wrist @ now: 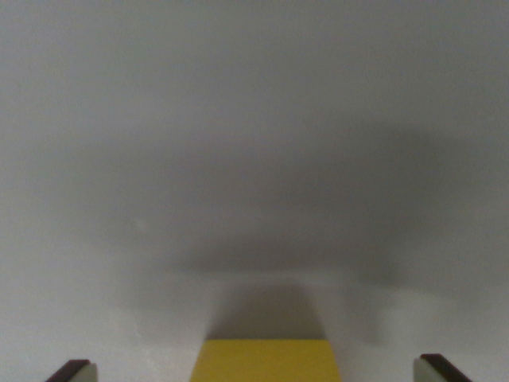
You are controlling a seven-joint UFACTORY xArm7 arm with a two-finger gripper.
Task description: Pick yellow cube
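The wrist view looks down on a plain grey-white surface (254, 119) that fills almost the whole frame. The picture is soft and slightly blurred, so fine detail on the surface cannot be made out.

The yellow cube (265, 360) sits at the bottom centre of the frame, cut off by the lower edge, so only its top face shows. Its upper edge runs straight across, and its sides slope a little outward toward the bottom of the frame.

The gripper (258, 371) shows only as two fingertips. One dark fingertip (73, 371) with a pale inner face pokes in at the lower left corner, and the other fingertip (440, 369) pokes in at the lower right corner. They stand wide apart, with the cube between them and clear gaps of bare surface on both sides. Neither fingertip touches the cube.

A dark shadow (270, 314) lies on the surface just above the cube's upper edge, narrow near the cube. A much broader, fainter shadow (318, 207) spreads across the middle of the frame, heavier toward the right. The upper part of the frame is lighter and even.
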